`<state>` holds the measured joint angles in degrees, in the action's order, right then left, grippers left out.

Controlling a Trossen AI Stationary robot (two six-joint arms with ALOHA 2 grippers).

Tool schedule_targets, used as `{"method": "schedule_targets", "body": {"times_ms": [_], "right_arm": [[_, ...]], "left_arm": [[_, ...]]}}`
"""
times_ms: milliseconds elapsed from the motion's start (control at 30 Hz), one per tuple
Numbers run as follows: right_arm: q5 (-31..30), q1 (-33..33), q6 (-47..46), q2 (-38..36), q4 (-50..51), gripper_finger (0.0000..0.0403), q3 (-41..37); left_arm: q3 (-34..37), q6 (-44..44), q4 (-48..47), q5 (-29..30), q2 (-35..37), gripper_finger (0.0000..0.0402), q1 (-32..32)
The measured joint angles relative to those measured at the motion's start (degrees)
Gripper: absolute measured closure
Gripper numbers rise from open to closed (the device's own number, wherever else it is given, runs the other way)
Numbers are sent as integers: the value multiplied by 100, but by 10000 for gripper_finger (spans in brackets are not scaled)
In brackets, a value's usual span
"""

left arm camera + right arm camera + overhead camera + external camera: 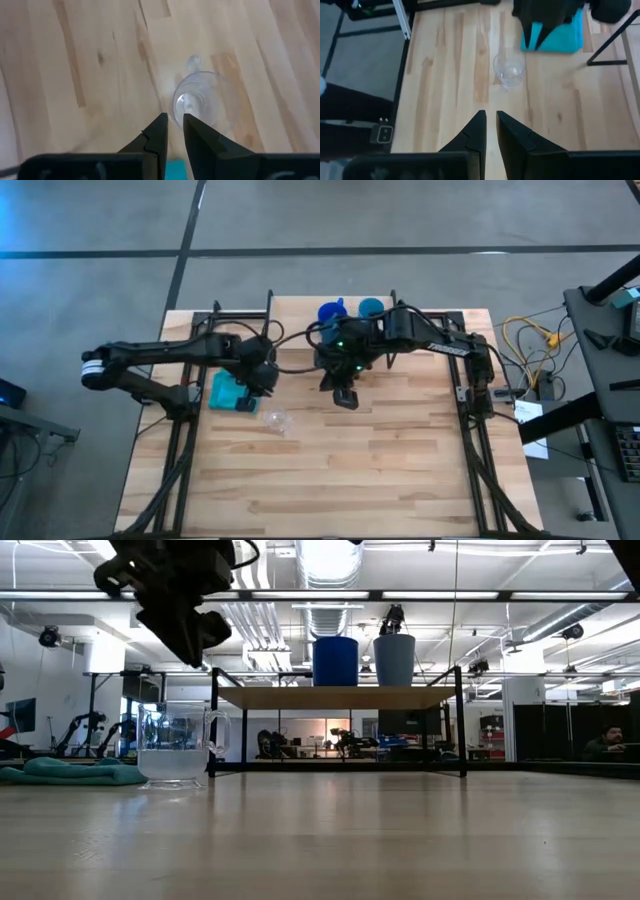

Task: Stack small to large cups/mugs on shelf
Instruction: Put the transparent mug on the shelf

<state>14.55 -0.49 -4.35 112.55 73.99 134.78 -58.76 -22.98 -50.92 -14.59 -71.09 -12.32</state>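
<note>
A small clear cup (275, 420) (175, 745) stands upright on its base on the table. My left gripper (264, 378) (175, 120) hangs slightly open above the table, just on the far-left side of it, and the cup (202, 102) shows just beyond its fingertips. My right gripper (346, 398) (491, 117) is shut, hovering right of the cup (509, 67). The dark blue mug (332, 313) (335, 661) and the light blue cup (371, 308) (394, 659) stand side by side on the shelf (335, 697) at the table's far edge.
A folded teal cloth (230, 392) (70, 772) lies on the table left of the clear cup, under my left arm. Black frame rails (180, 430) run along the table's left and right sides. Bare wood (340, 480) stretches toward the near edge.
</note>
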Motion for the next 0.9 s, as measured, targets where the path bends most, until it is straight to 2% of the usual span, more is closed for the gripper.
{"method": "schedule_targets", "body": {"times_ms": [533,900], "right_arm": [[1,173,-216,2,-234,364,0],[-1,173,33,4,-229,364,0]], "left_arm": [[-78,-125,234,-250,-1183,355,4],[-116,8,195,-454,-992,355,7]]}}
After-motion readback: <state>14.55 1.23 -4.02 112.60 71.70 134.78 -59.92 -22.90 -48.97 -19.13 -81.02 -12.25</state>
